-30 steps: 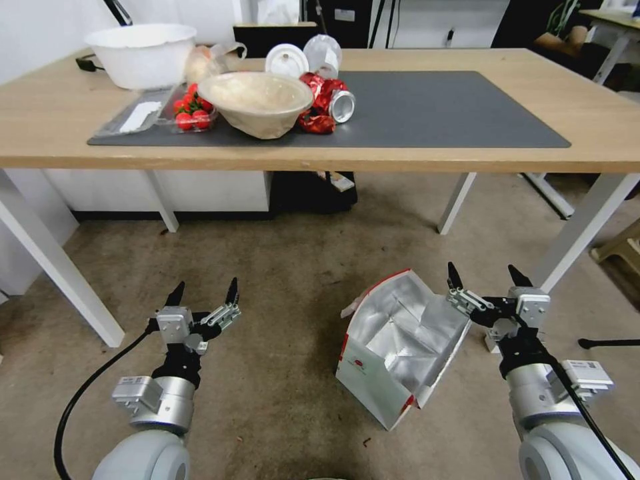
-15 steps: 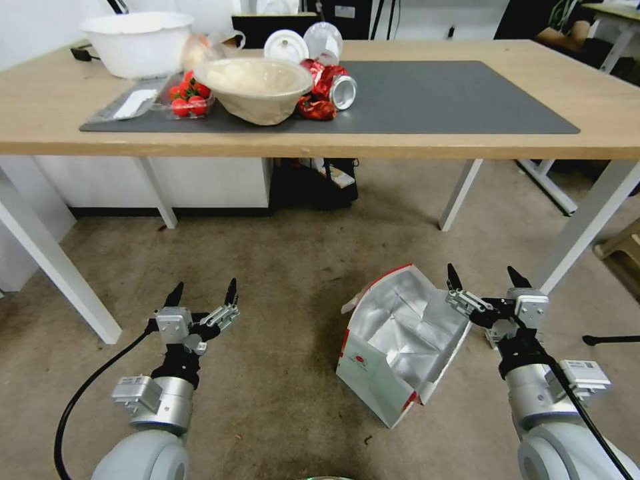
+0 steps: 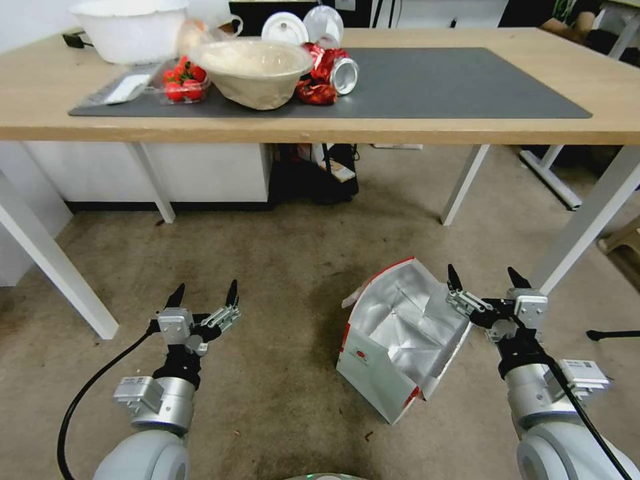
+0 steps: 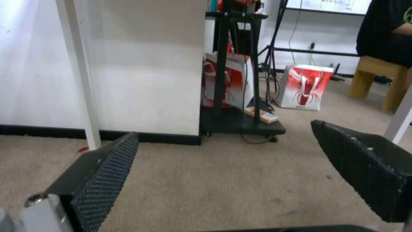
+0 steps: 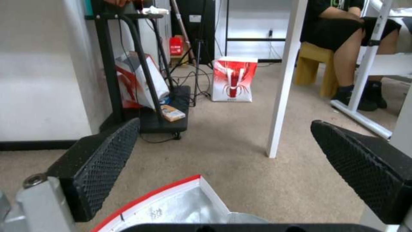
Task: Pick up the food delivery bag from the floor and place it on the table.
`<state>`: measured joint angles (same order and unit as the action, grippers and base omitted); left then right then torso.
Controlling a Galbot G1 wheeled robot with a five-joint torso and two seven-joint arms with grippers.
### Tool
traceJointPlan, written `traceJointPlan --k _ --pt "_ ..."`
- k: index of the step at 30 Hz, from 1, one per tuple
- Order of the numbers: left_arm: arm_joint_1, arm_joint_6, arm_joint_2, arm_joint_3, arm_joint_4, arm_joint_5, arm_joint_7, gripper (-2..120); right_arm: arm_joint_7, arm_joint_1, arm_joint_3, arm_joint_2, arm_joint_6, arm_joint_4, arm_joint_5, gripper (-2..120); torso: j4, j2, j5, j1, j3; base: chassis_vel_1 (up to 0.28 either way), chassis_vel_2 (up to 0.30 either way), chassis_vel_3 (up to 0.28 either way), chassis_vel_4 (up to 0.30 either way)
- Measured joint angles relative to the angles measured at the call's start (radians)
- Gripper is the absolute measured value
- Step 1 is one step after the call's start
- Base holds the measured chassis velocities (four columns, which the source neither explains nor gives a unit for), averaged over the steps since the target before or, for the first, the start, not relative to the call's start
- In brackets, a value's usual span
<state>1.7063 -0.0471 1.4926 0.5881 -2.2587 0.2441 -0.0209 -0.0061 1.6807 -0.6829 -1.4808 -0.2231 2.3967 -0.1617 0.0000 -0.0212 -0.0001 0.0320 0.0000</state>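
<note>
Food delivery bag [image 3: 393, 347] is on the floor [image 3: 280, 280], standing open-mouthed with its silver foil lining showing, the white face with the small round red logo turned toward me and tilted a little. It sits in front of the surface [image 3: 627, 87], off to my right side and short of the white legs. So as I read it, nothing of the task proper is done yet: the bag has not been gripped, let alone lifted.

My right pincer [image 3: 483, 283] is held low with its jaws spread wide and holding nothing. From the head camera its nearer fingertip sits over the far right rim of the bag; I cannot tell whether it touches the rim or hangs just beside it. In the right wrist camera the red-trimmed edge and foil of the bag [image 5: 172, 206] lie just below and between the open fingers [image 5: 103, 161], so the pincer looks roughly lined up with that edge but not closed on it.

My left pincer [image 3: 203, 297] is also wide and empty, hovering above bare carpet well apart from the bag.

On the surface, the dark grey mat [image 3: 467, 80] has room on its right half; the left half carries a pale bowl [image 3: 252, 70], a white tub [image 3: 127, 30], a punnet of red fruit [image 3: 183, 80] and a crushed can [image 3: 333, 73].

What I judge is left: secure the rim or a handle, raise the bag, carry it over the edge and set it down on that free stretch of mat.
</note>
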Motion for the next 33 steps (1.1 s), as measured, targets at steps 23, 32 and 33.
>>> traceJointPlan --k 23,32,33 --pt "-0.005 0.015 -0.004 -0.001 0.019 -0.001 0.000 100 0.362 -0.104 0.008 0.022 -0.263 -0.135 -0.095 100 0.0000 -0.007 0.0003 0.001 0.000 0.000 0.000 0.000 0.000" --pt "-0.005 0.016 -0.003 -0.002 0.019 -0.001 0.000 100 0.420 -0.144 0.019 0.020 -0.294 -0.205 -0.156 100 0.0000 -0.008 0.0001 0.001 0.000 0.000 0.000 0.000 0.000" --pt "-0.005 0.018 -0.002 -0.002 0.019 -0.001 0.000 100 0.433 -0.156 0.022 0.019 -0.297 -0.226 -0.170 100 -0.0001 -0.008 0.0001 0.001 0.000 0.000 0.000 0.000 0.000"
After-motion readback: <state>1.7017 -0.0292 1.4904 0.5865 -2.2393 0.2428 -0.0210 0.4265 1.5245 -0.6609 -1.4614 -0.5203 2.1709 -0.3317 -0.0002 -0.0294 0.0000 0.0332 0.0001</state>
